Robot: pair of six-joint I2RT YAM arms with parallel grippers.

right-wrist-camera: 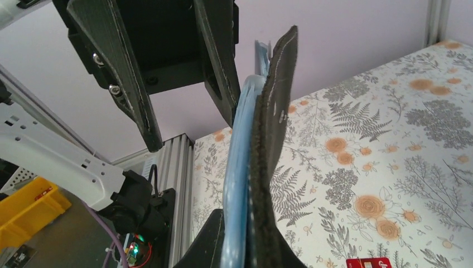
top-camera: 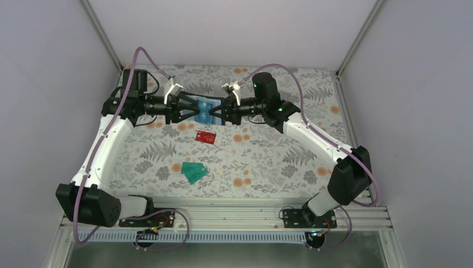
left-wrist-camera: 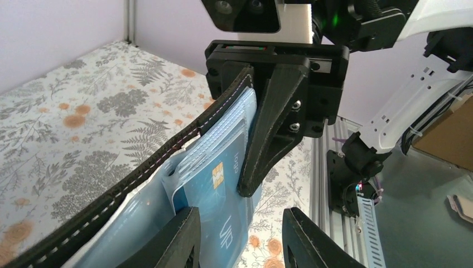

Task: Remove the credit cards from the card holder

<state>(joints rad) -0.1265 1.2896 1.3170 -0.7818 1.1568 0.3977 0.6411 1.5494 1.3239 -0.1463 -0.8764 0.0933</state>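
The black card holder (top-camera: 204, 111) hangs open in the air at the back middle of the table. My right gripper (top-camera: 223, 110) is shut on its right end, with the black cover (right-wrist-camera: 272, 117) and blue inner sleeves pressed between its jaws (right-wrist-camera: 248, 223). A blue card (left-wrist-camera: 218, 196) sticks out of a pocket. My left gripper (left-wrist-camera: 239, 216) is open with its jaws on either side of that card, one finger (left-wrist-camera: 170, 240) next to it. The red card (top-camera: 205, 137) and two teal-green cards (top-camera: 194, 172) lie on the table.
The floral tablecloth (top-camera: 268, 156) covers the table. An aluminium rail (top-camera: 251, 215) with both arm bases runs along the near edge. White walls enclose the back and sides. The red card's corner shows in the right wrist view (right-wrist-camera: 368, 262).
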